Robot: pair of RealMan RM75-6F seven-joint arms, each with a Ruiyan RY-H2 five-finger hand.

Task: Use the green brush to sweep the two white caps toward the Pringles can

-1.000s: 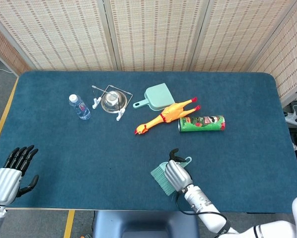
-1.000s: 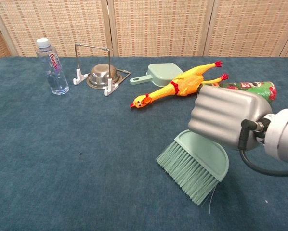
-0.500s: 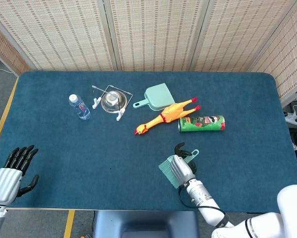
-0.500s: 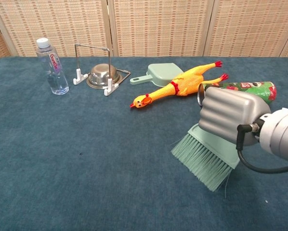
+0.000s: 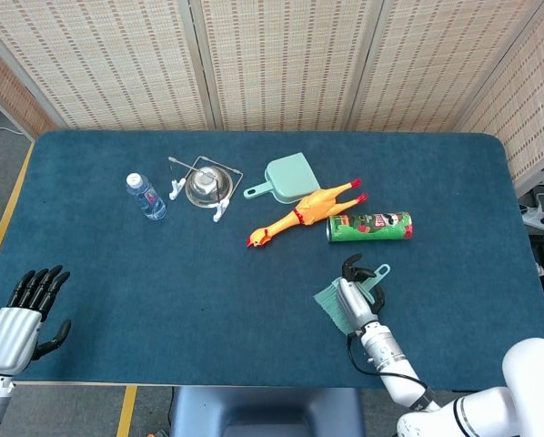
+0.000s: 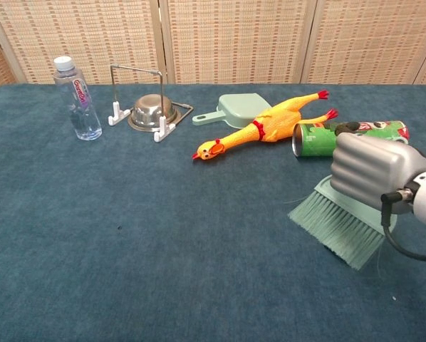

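Bright, even, diffuse light in both views; shadows faint, soft. No strong glare; mild sheen on steel bowl (image 6: 152, 112). Focus sharp across worktop (image 5: 117, 273). Chest view: robot hand (image 6: 373, 178) looms large near right edge.

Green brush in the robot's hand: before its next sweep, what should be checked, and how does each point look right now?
1. Brush held: the right hand grips the green brush. Ok.
2. Bristles down: in the chest view they seem to meet the table. Ok.
3. Caps found: no loose white caps show in either view. Cannot tell.
4. Target in place: the Pringles can lies on its side just beyond the brush. Ok.
5. Clutter: the rubber chicken lies close to the can but apart from the brush. Ok.
6. Other hand clear: the left hand is open at the near left edge, far from the brush. Ok.
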